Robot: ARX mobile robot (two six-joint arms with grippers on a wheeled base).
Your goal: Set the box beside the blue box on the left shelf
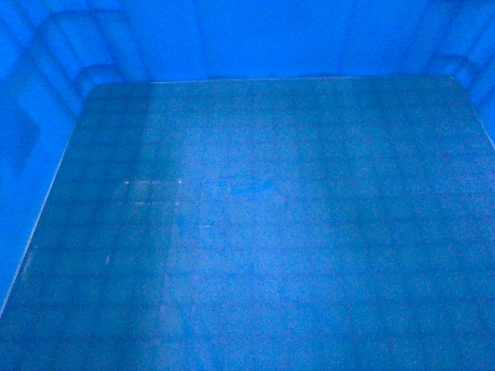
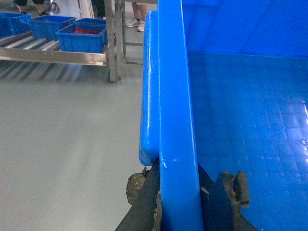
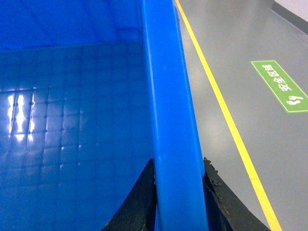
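Two rim grips were all that carried the blue crate.
Your left gripper and right gripper each clamped the crate's opposite side walls, lifted above the grey floor. The shelf rack stood well left of the crate; you risked a slipped rim or bumping it blind.

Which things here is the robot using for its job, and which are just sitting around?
For the job:
- the box, empty
- left tool, clamped on the box's rim
- right tool, clamped on the opposite rim

Just around:
- shelf rack with small blue boxes
- yellow floor line
- green floor sign
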